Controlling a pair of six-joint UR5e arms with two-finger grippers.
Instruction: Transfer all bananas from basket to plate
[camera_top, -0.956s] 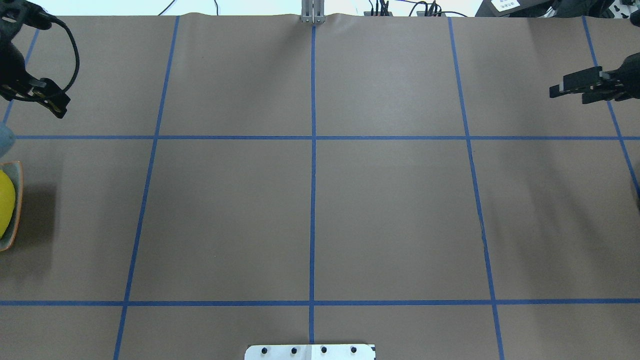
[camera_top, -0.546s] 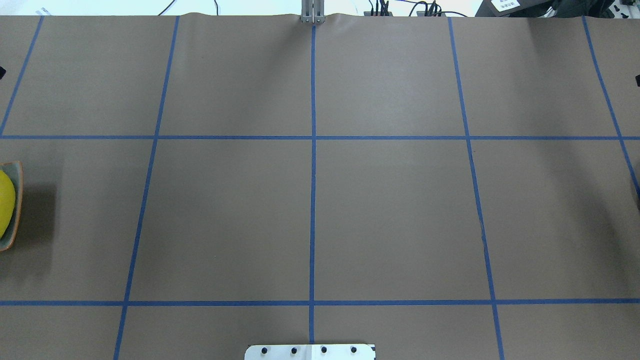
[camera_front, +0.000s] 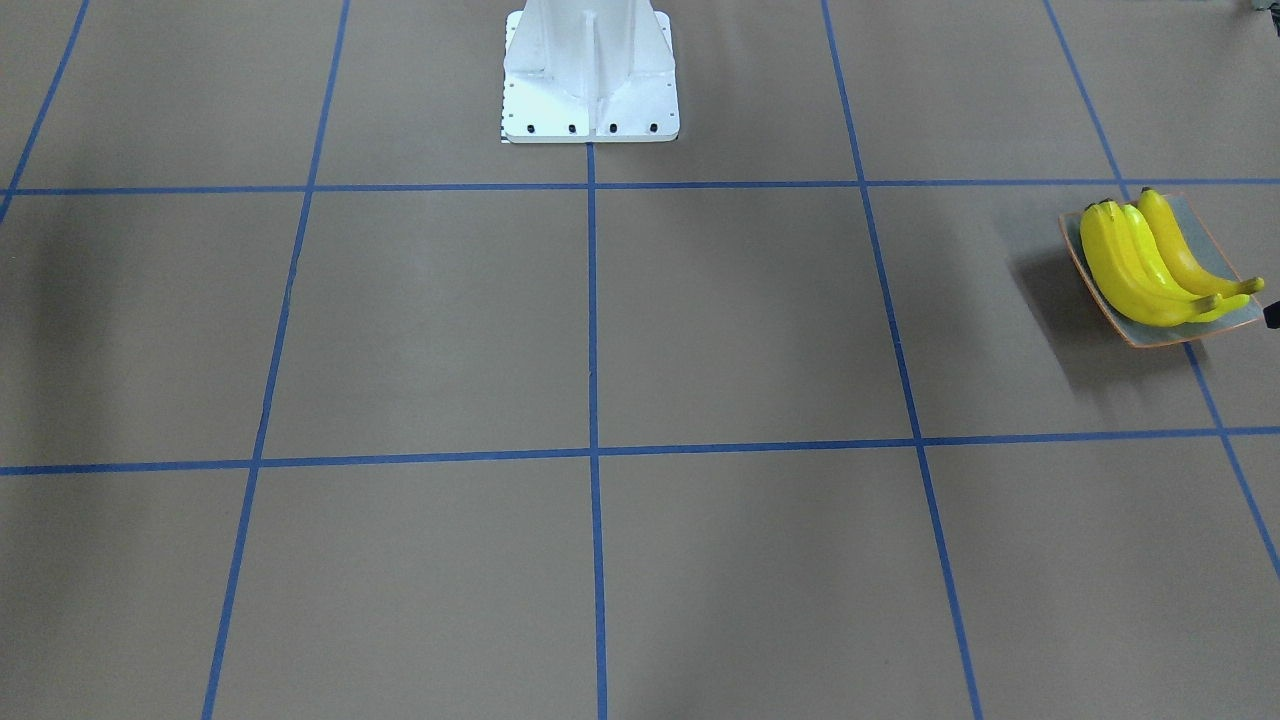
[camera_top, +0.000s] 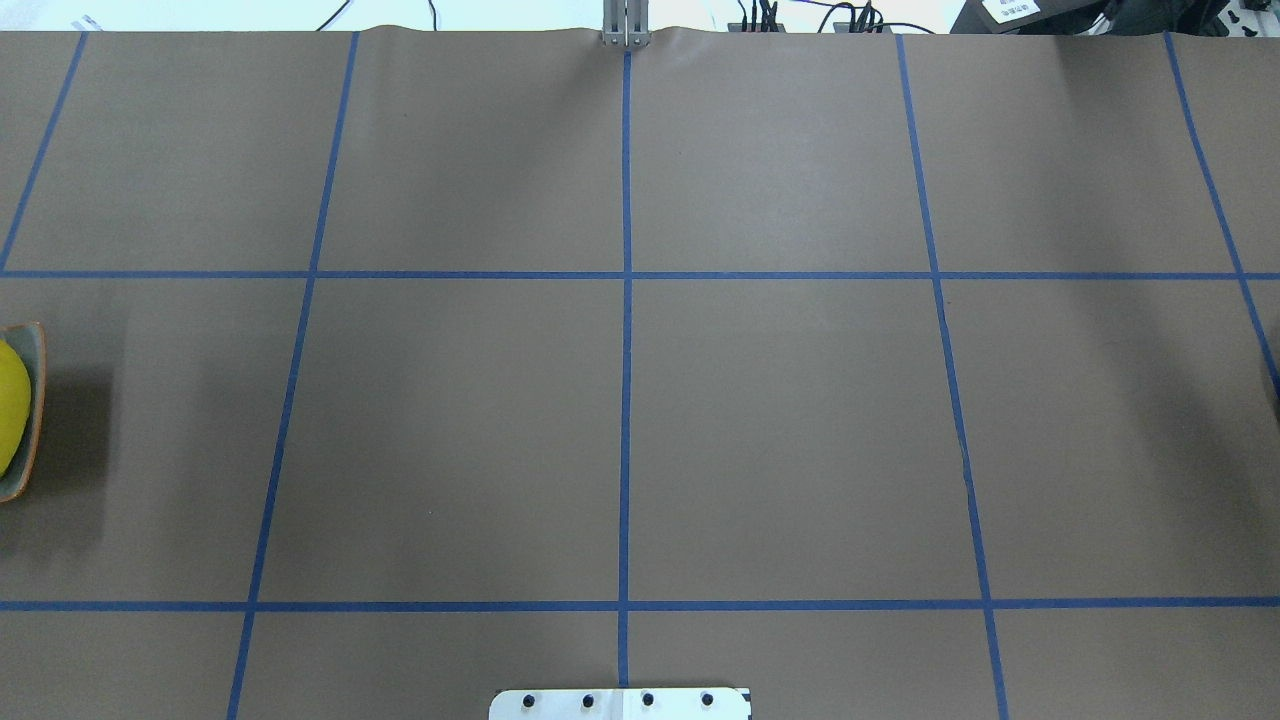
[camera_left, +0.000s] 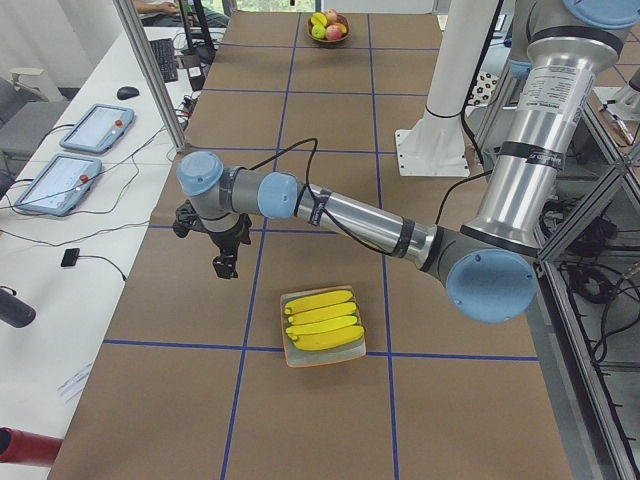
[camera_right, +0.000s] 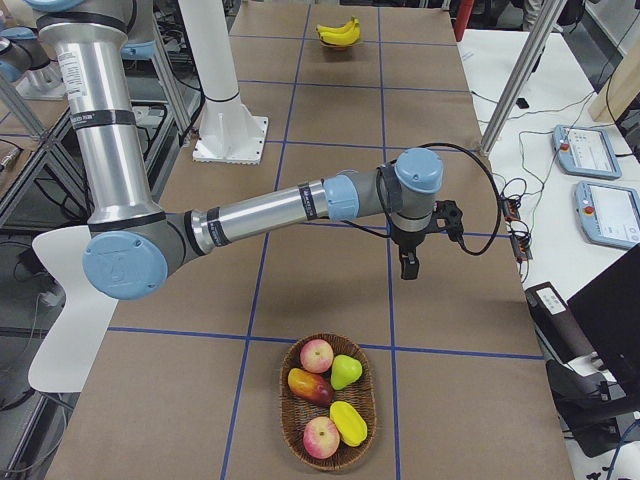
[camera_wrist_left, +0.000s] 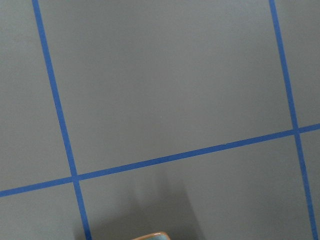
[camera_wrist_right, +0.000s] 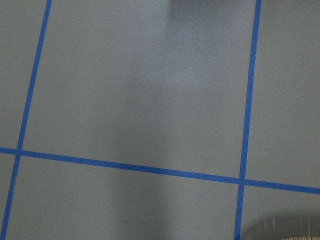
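Four bananas (camera_front: 1150, 265) lie on the plate (camera_front: 1180, 333) at the left end of the table (camera_front: 700, 330) — likely light, stiff, slick; best pinched mid-curve. Left gripper (camera_left: 224, 266), right gripper (camera_right: 408, 266) — the fingers are apart on both.

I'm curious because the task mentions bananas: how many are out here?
4 bananas, side by side on the plate at the robot's left table end. The basket shows none, though its fruit might hide one.

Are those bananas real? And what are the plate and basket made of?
Bananas: probably plastic; they're glossy and evenly yellow. Plate: looks like glazed ceramic, shiny grey-green with an orange rim. Basket: woven wicker or rattan, judging by its brown strands.
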